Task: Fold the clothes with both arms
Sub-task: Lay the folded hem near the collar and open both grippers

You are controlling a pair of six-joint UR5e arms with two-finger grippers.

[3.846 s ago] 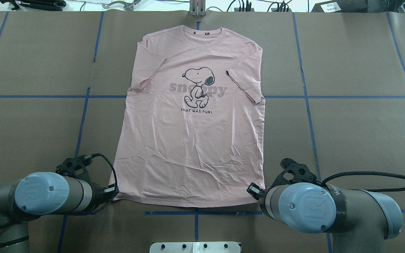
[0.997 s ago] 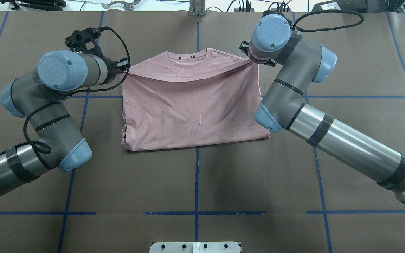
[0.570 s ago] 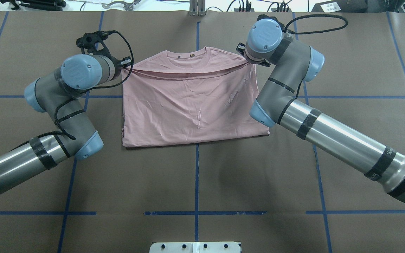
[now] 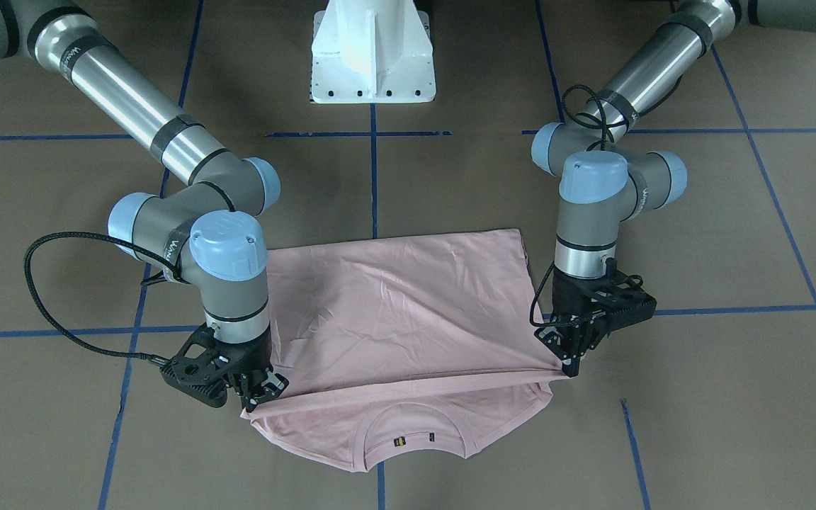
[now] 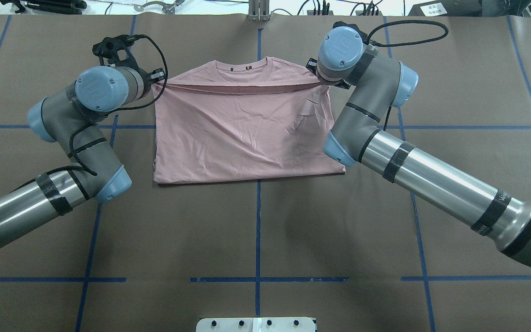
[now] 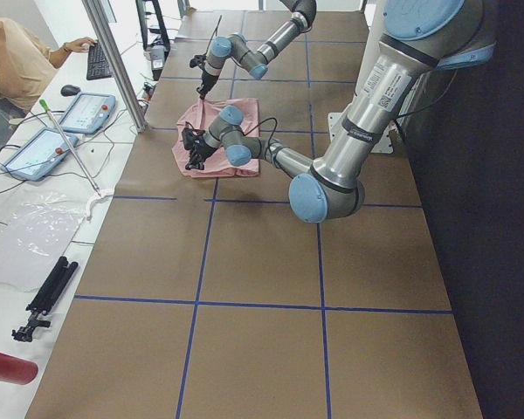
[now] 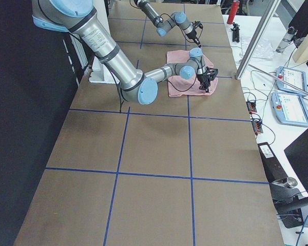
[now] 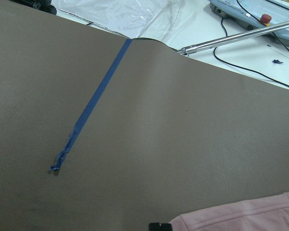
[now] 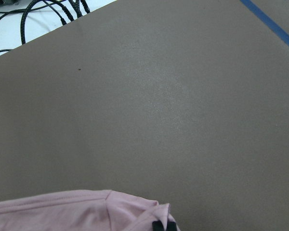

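My left hand [image 4: 569, 363] is pinched shut on one corner of the turned-over layer of the pink T-shirt [image 4: 408, 304]. Its fingers point down and the tips meet on the cloth. My right hand [image 4: 258, 398] is clamped in the same way on the opposite corner.

Between the two hands the gripped edge runs taut and nearly straight, throwing a thin shadow on the fabric beneath it. Just past that edge, on the far side of my hands from the white base [image 4: 372, 57], the ribbed collar [image 4: 415, 423] and a strip of the shoulders lie uncovered and flat on the tabletop [image 5: 256, 221]. Back from the hands, toward the base, the rest of the shirt lies doubled over with the plain pink side up. It is lightly creased, and its folded edge is the part farthest from my grip.

Each wrist camera shows only a sliver of pink cloth at the bottom of the picture with a black fingertip against it, and bare brown tabletop ahead. The left wrist view also catches a blue tape line [image 8: 94, 103] running away from the hand.

The left arm [image 5: 62, 124] and right arm [image 5: 376, 133] both reach in from outside the shirt, elbows bent, wrists standing over the gripped corners.
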